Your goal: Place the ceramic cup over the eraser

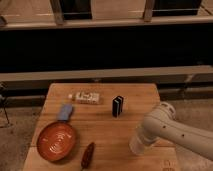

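Observation:
The eraser (117, 106), a small upright black block with a pale stripe, stands on the wooden table (105, 130) right of centre. My gripper (138, 147) is at the lower end of the white arm (165, 127), low over the table's front right, below and to the right of the eraser. The arm's end looks like a white cylinder. I cannot tell the white ceramic cup apart from it, so the cup is hidden or merged with the arm's end.
An orange round plate (57, 141) lies at the front left, with a light-blue flat piece (65, 112) behind it. A white printed bottle (85, 97) lies on its side at the back. A dark red elongated object (88, 154) lies at the front edge. A dark bench and rails stand behind the table.

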### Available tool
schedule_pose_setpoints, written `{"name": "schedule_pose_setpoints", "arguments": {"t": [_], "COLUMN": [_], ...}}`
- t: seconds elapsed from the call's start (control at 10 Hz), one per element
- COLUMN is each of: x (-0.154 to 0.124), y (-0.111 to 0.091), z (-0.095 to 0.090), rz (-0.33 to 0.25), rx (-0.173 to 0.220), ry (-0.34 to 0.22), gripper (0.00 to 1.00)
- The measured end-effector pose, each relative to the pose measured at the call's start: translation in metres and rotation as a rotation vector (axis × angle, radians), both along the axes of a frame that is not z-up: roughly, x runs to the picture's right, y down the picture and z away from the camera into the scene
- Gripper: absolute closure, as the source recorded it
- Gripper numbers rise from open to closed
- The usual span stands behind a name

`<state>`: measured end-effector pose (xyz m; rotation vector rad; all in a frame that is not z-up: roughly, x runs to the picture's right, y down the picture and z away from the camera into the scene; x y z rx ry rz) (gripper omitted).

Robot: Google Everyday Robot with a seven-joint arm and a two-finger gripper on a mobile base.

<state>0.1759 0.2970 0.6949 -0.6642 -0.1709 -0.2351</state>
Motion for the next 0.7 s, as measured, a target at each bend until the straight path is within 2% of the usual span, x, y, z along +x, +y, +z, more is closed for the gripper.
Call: {"name": "schedule_pose_setpoints", "arguments": {"t": [0.4,0.5,0.7], "x": [0.001,0.001,0.013], "y": [0.0,-0.001,-0.007], "z": [0.001,0.0,-0.006], "rz": [-0.001,-0.003,0.034], "rx": [0.001,0.0,0.006], "ry": [0.007,0.006,-0.009], "gripper": [0.92,0.99,1.0]}}
